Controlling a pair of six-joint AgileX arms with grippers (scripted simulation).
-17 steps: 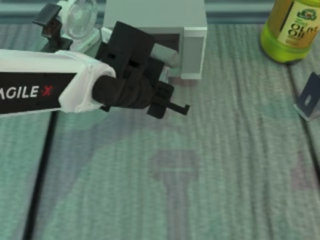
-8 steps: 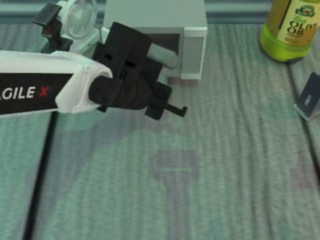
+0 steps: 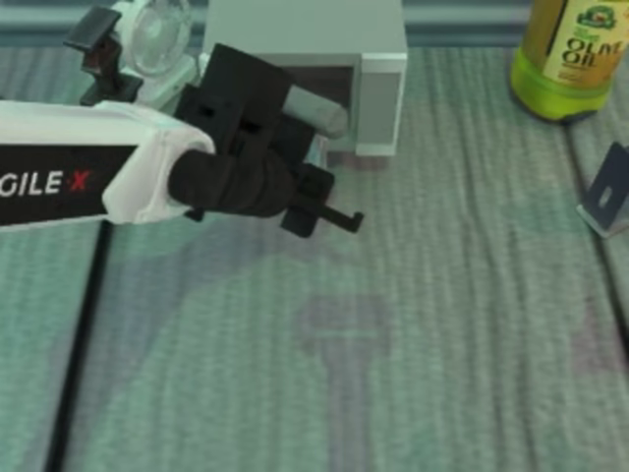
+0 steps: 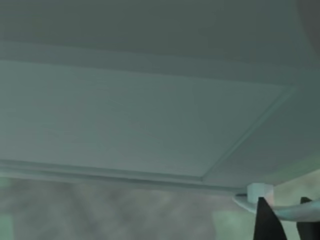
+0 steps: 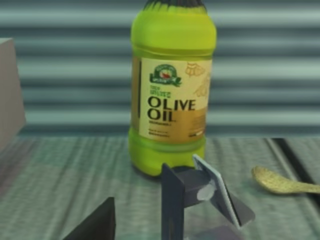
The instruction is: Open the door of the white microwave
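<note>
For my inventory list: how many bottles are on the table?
1: the olive oil bottle stands at the table's far right corner, right of the microwave. Others may be hidden outside the views.

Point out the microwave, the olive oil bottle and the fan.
microwave (image 3: 305,29), top view, on its flat roof.
olive oil bottle (image 5: 172,100), right wrist view, on its label.
fan (image 3: 162,29), top view, on its round grille.

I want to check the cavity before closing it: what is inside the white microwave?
In the top view the white microwave shows only a dark strip of open cavity, and nothing is visible in it. The left gripper and wrist cover the rest.
</note>
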